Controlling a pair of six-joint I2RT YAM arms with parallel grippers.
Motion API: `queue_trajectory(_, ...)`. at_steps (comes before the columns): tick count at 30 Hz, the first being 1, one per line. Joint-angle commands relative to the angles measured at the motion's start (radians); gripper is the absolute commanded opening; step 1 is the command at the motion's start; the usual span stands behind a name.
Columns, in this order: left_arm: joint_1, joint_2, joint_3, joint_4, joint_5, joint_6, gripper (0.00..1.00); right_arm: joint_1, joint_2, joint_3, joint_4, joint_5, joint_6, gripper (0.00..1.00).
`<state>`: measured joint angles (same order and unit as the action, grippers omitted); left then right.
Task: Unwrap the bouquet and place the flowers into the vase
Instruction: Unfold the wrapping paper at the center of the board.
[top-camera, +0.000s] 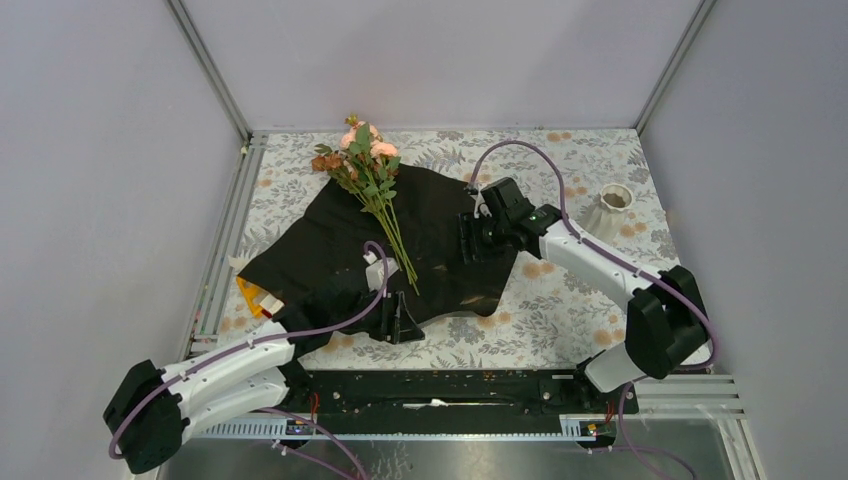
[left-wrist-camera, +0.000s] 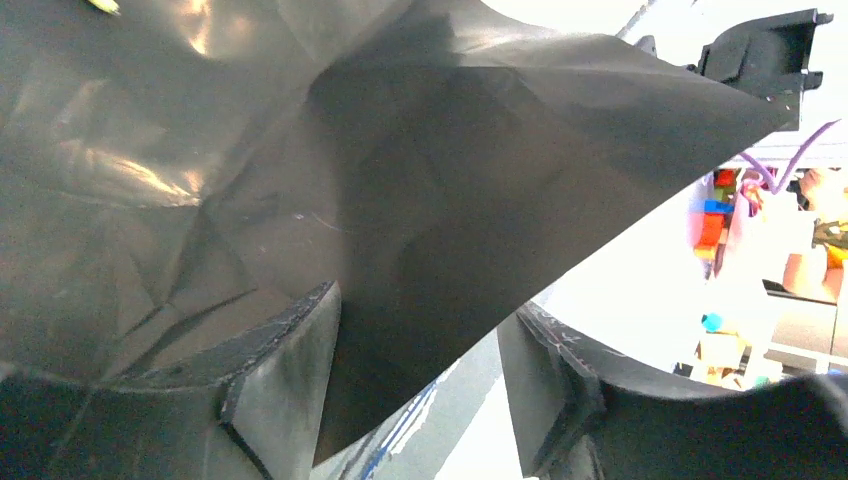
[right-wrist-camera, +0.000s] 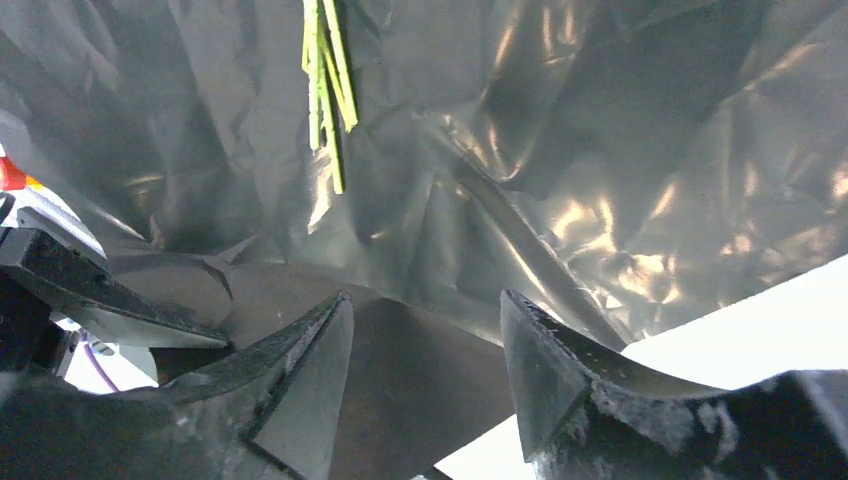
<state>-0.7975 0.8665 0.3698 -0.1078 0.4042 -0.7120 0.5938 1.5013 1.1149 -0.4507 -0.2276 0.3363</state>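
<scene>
We see left claw (left-wrist-camera: 420, 312) and right claw (right-wrist-camera: 425, 300) both gaping, unclamped, over black wrapping paper (top-camera: 320, 240); flowers (top-camera: 366, 160) on it.

The floral-patterned table (top-camera: 560, 310) carries the spread black wrapping paper (top-camera: 320, 245) and, well apart, the white vase (top-camera: 610, 212).

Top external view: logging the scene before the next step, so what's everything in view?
Glossy black wrapping paper sheet: one, black, spread open mid-table
Peach-pink artificial roses on green stems: one bunch, pink-green, lying on the paper
White ribbed ceramic vase: one, white, far right
Small yellow-and-white item: one, paper's left edge
Floral tablecloth: one, grey-peach, covering table
Left claw: one, black, open over paper's near edge
Right claw: one, black, open at paper's right edge
</scene>
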Motion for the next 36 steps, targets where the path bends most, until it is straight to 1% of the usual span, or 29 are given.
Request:
queue_trajectory(1,-0.028,-0.046,0.038,-0.002,0.011,-0.009,0.62,0.034,0.018,-0.039,0.055,-0.063,0.02,0.61)
queue_trajectory(7,-0.038,-0.01,0.04,-0.003,0.044,-0.012,0.63,0.117,0.014,-0.132,0.081,-0.073,0.058,0.56)
queue_trajectory(11,-0.04,-0.032,0.079,-0.002,0.056,-0.015,0.63,0.172,0.026,-0.179,0.089,-0.083,0.097,0.52)
queue_trajectory(15,-0.038,-0.075,0.145,0.0,0.043,-0.012,0.7,0.21,0.038,-0.221,0.09,-0.09,0.115,0.51)
queue_trajectory(20,-0.038,-0.042,0.209,-0.009,0.002,-0.008,0.79,0.228,0.02,-0.288,0.085,-0.09,0.127,0.51)
queue_trajectory(23,-0.038,-0.007,0.183,0.014,-0.073,-0.034,0.8,0.238,0.002,-0.335,0.083,-0.085,0.137,0.51)
queue_trajectory(28,-0.039,0.07,0.123,0.0,-0.189,-0.037,0.8,0.254,-0.01,-0.389,0.083,-0.071,0.151,0.51)
queue_trajectory(36,-0.038,0.159,0.018,0.035,-0.26,-0.072,0.8,0.262,-0.033,-0.412,0.06,-0.058,0.152,0.51)
